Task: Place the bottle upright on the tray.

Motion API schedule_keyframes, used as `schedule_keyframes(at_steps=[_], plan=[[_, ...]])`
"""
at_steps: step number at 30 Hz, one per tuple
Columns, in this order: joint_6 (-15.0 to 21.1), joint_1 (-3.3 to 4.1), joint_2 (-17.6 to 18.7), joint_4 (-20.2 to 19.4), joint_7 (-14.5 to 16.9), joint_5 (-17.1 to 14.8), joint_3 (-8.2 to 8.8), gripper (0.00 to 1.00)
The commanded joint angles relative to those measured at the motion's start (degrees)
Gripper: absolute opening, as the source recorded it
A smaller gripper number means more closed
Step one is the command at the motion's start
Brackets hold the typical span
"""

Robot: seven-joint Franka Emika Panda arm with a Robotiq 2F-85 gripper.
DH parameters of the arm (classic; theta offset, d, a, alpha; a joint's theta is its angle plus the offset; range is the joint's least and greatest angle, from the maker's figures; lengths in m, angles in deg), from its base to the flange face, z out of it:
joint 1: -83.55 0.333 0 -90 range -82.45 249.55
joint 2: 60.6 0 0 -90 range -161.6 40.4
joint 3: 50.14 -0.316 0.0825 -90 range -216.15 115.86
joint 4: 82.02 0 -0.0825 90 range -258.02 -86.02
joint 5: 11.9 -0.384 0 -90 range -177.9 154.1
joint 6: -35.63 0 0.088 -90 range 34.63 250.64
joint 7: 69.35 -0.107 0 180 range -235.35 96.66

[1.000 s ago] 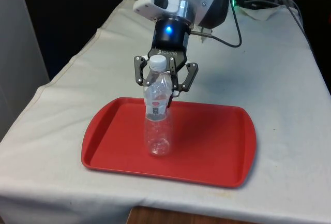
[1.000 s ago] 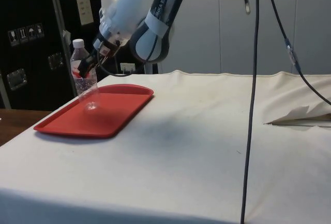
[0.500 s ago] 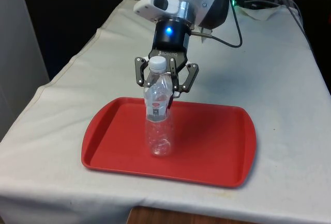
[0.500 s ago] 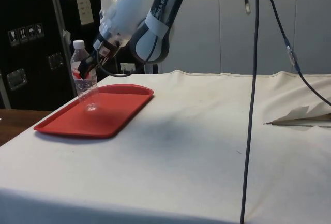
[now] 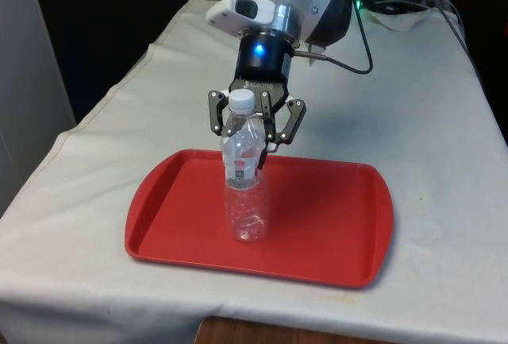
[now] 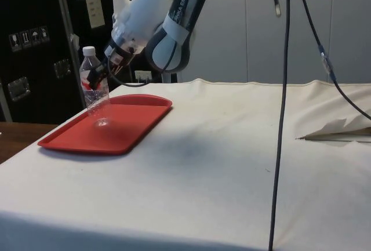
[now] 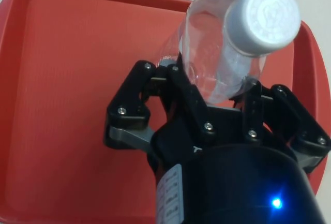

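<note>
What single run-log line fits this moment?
gripper: shut on bottle | bottle: upright, base on tray | release: not yet done

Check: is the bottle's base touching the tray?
Touching. In the front view the bottle stands upright with its base resting on the tray, no gap beneath; the side view agrees.

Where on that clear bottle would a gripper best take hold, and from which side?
Around the upper body, just under the white cap. The bottle stands upright on the red tray, so a sideways approach fits; that is roughly where the gripper sits now.
</note>
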State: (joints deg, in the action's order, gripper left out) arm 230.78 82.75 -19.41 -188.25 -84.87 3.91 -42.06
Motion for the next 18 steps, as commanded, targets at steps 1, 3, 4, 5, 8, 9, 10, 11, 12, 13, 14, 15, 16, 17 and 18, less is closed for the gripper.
schedule_keyframes(at_steps=[1,3,4,5,8,9,10,11,12,13,14,15,16,17,18], plan=[[0.11,-0.40,0.29,0.34,-0.29,0.06,-0.63,0.17],[0.06,-0.34,0.29,0.40,-0.29,0.06,-0.46,0.17],[0.00,-0.29,0.29,0.40,-0.34,0.06,-0.40,0.17],[-0.11,-0.29,0.29,0.46,-0.40,0.00,-0.40,0.17],[-0.17,-0.23,0.29,0.46,-0.46,0.00,-0.40,0.17],[-0.23,-0.17,0.23,0.40,-0.46,0.00,-0.29,0.17],[-0.23,-0.17,0.23,0.40,-0.46,0.00,-0.29,0.17],[-0.23,-0.17,0.23,0.40,-0.46,-0.06,-0.23,0.17],[-0.23,-0.17,0.23,0.40,-0.46,-0.06,-0.23,0.17],[-0.23,-0.17,0.23,0.46,-0.46,-0.06,-0.29,0.17],[-0.23,-0.17,0.23,0.46,-0.46,-0.06,-0.29,0.17],[-0.23,-0.17,0.29,0.52,-0.46,-0.06,-0.29,0.17],[-0.17,0.00,0.17,0.34,-0.34,0.00,0.00,0.17],[-0.23,-0.17,0.29,0.52,-0.46,-0.06,-0.29,0.17],[-0.23,-0.17,0.29,0.57,-0.46,-0.06,-0.29,0.17]])
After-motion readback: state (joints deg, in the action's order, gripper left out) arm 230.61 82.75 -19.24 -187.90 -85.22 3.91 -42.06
